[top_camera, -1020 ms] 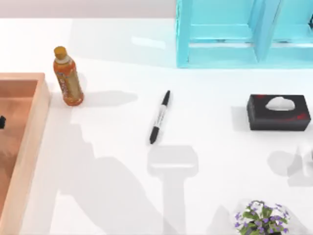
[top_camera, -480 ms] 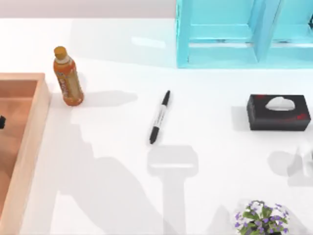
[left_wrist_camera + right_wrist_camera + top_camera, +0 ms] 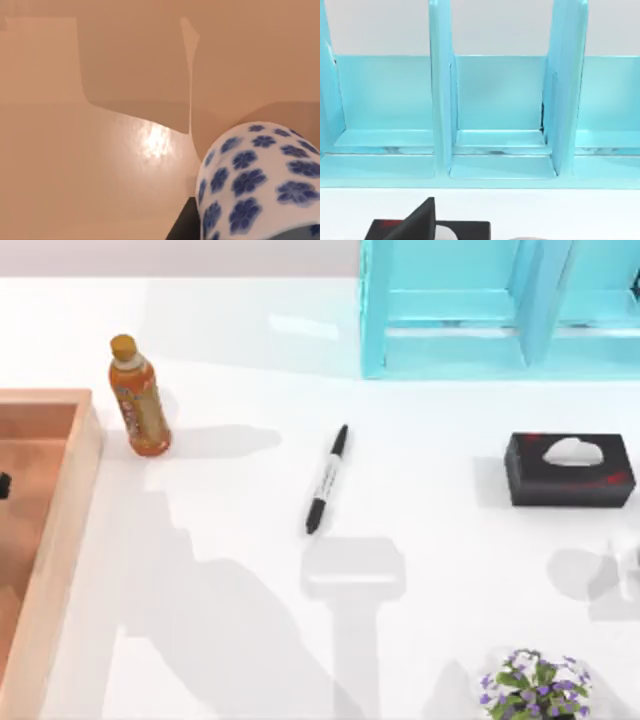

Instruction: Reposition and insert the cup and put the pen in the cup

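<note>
Blue-flowered white ceramic cup (image 3: 260,180) close against the left end effector (image 3: 182,227) inside the wooden tray (image 3: 60,510) at the table's left edge, grip impossible to tell; slim black-and-white marker pen (image 3: 326,479) mid-table, free for a later pickup.

No legible text: print on pen (image 3: 327,480) barrel, bottle (image 3: 138,397) label too small to read.

Orange bottle (image 3: 138,397), tissue box (image 3: 569,469), blue shelf (image 3: 500,310), flowers (image 3: 531,686).
</note>
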Controlling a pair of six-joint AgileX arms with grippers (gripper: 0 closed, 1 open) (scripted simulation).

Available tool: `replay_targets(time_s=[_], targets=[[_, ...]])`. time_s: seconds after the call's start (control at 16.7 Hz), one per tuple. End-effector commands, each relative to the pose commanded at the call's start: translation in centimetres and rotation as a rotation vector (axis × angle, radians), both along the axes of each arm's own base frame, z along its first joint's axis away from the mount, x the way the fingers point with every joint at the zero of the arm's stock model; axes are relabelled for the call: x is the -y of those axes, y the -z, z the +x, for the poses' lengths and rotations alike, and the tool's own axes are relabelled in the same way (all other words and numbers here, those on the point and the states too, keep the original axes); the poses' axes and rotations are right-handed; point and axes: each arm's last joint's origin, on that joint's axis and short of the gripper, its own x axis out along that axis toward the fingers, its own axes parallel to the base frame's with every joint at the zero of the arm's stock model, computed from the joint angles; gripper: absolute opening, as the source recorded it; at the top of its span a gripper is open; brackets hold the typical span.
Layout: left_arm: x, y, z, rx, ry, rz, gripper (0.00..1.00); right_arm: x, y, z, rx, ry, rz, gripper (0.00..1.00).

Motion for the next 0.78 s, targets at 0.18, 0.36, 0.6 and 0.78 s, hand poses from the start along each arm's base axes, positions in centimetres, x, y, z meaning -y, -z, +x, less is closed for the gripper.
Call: replay_targets(time_s=[0.18,0.36,0.6,0.78], targets=[[0.8,-2.2,1.1,0.036,-0.035,0.010,0.00,0.0,0.0,0.0,0.000,0.000,0.000,1.00],[3.2,-5.5,2.1,0.058,-0.063,0.012,0.00,0.0,0.0,0.0,0.000,0.000,0.000,1.00],[8.5,-10.0,2.0,0.038,-0.054,0.001,0.00,0.0,0.0,0.0,0.000,0.000,0.000,1.00],[12.2,-12.9,0.8,0.014,-0.027,-0.002,0.00,0.0,0.0,0.0,0.000,0.000,0.000,1.00]])
